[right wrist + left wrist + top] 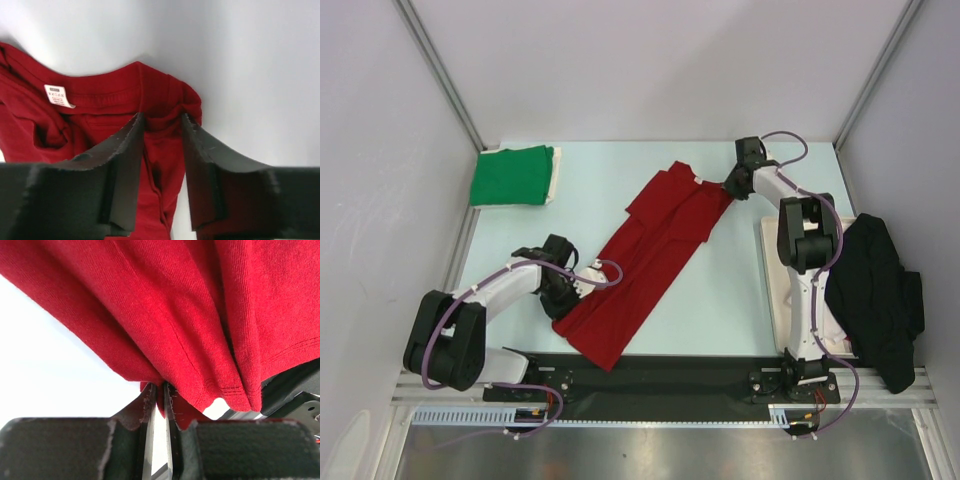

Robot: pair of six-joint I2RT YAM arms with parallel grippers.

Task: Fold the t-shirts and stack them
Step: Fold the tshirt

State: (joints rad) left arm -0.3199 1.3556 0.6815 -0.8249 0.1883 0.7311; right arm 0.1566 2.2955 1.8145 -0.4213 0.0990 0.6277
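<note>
Was mid-fold on the red t-shirt [650,260], left pincer [159,390] pinching one end, right pincer [162,120] half-open straddling the other, probably needing to close next.

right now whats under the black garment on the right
A rimmed cream tray lies under the black garment. Only the tray's left part shows. The rest of it, and anything else beneath the cloth, is covered and cannot be seen.

A pale blue tabletop [720,290] extends beneath and beyond the left gripper [578,287] and the right gripper [729,187]. Plain white walls [660,60] enclose it behind and on both sides of them, joined at grey metal posts [440,75]. Lighting is even and diffuse.
</note>
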